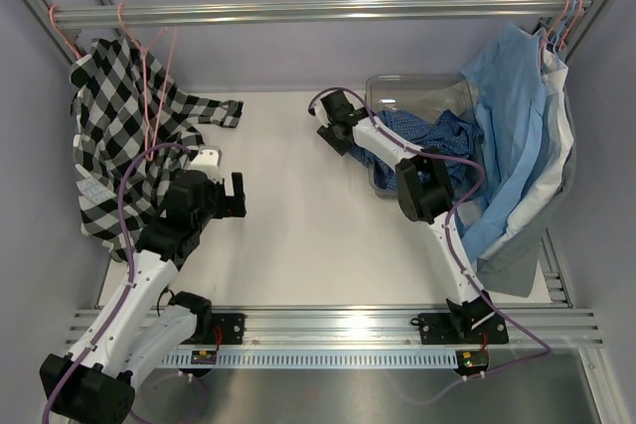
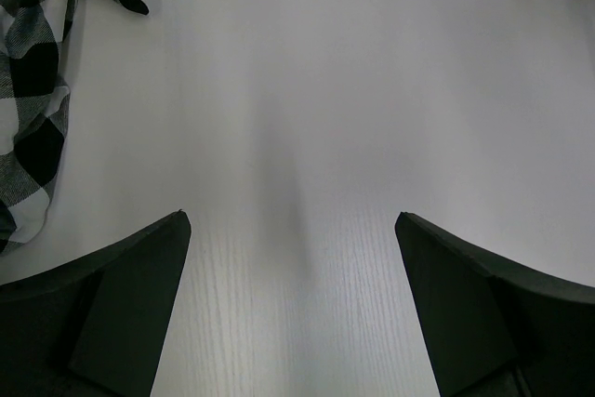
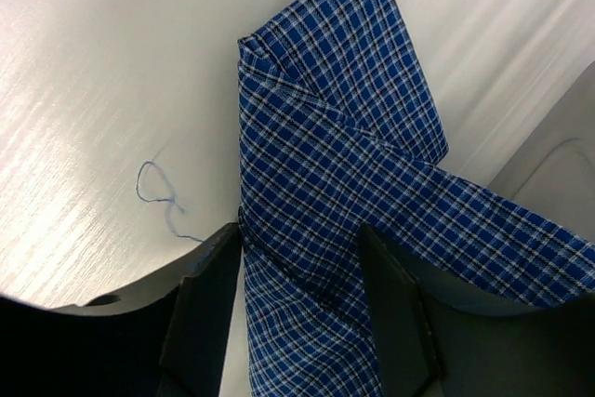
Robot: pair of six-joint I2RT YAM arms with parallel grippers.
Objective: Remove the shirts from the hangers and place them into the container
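White tabletop [image 1: 298, 235] is lying beneath the left end effector [image 2: 293, 220], which is hovering with its fingers spread wide and gripping nothing, the black-and-white shirt [image 1: 109, 146] draping just to its left from a pink hanger [image 1: 149, 86]. Farther out, the right end effector [image 3: 302, 230] is straddling a strip of the dark blue shirt [image 3: 344, 155] lying on the tabletop, cloth filling the gap, though I cannot tell whether it is pinching, and a loose thread [image 3: 158, 188] is lying just to its left. To its right, that shirt is spilling over the container [image 1: 397, 86], and beyond, light blue garments [image 1: 517, 126] are hanging from the rail [image 1: 318, 12].
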